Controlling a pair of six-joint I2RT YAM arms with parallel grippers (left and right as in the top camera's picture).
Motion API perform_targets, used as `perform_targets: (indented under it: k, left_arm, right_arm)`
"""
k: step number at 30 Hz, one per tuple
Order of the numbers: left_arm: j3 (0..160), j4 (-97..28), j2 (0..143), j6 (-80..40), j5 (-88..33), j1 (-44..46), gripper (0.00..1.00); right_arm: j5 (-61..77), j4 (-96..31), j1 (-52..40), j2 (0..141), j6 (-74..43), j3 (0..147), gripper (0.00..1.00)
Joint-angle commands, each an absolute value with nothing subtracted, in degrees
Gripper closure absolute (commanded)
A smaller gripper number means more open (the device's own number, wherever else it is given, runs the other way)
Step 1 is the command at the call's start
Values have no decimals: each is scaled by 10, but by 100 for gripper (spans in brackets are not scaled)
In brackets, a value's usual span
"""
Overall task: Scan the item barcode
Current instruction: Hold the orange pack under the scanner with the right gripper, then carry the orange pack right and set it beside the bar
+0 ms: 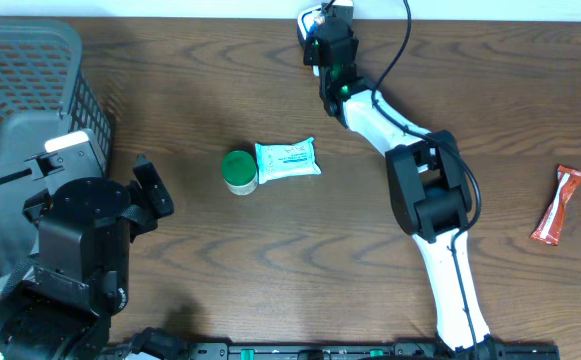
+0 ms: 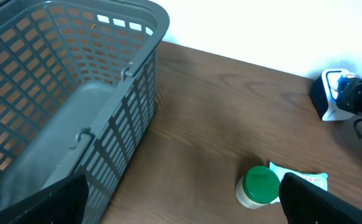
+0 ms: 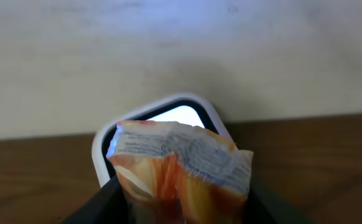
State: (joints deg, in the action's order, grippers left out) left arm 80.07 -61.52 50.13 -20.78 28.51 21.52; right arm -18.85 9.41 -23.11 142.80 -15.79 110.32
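On the far left of the surface [image 1: 200, 90] sits a gray basket [image 1: 30, 90], just to the left of the left end effector [image 1: 153, 187]. That end effector is wide open and holds nothing. Its two dark fingers [image 2: 50, 202] show in the bottom corners of its own camera view, far apart.

Ahead of it and a bit to the right stands a little jar [image 1: 239, 170] with a green lid. A white and blue-green packet of wipes [image 1: 288, 160] lies right beside the jar, on the jar's right, and they seem to touch. Both are well apart from the left end effector.

Further right, the right arm [image 1: 430, 190] stretches to the back edge of the surface, by the wall [image 3: 181, 50]. The right end effector [image 3: 181, 202] is clenched on an orange snack packet [image 3: 181, 162]. The packet stands up between its fingers, with the crinkled edge on top.

Just behind the packet is the scanner [image 3: 187, 115], a dark box with a white rim and a bright window. The packet hides the lower part of that window. I cannot tell if the two touch.

Far to the right of the right end effector, well apart from it, a red snack bar [image 1: 557, 205] lies flat on the surface.
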Motion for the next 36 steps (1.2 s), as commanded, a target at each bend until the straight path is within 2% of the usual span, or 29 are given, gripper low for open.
perform_targets:
  k: [1, 5, 11, 20, 28, 36]
  left_arm:
    - [800, -615, 501, -209, 292, 213, 2]
    - [800, -615, 501, -209, 292, 213, 2]
    - [800, -615, 501, -209, 292, 213, 2]
    - [800, -615, 501, -209, 292, 213, 2]
    - [800, -615, 501, -209, 292, 213, 2]
    - [800, -615, 501, -209, 292, 213, 2]
  right_arm:
    - [-185, 36, -239, 1400, -163, 1099, 58]
    - [-185, -63, -240, 1334, -163, 1099, 62]
    - [-168, -353, -232, 1210, -233, 1099, 67]
    - [-168, -632, -154, 1164, -315, 1099, 67]
    - [-164, -727, -38, 1164, -323, 1096, 68]
    - [-166, -694, 100, 1164, -321, 1059, 64]
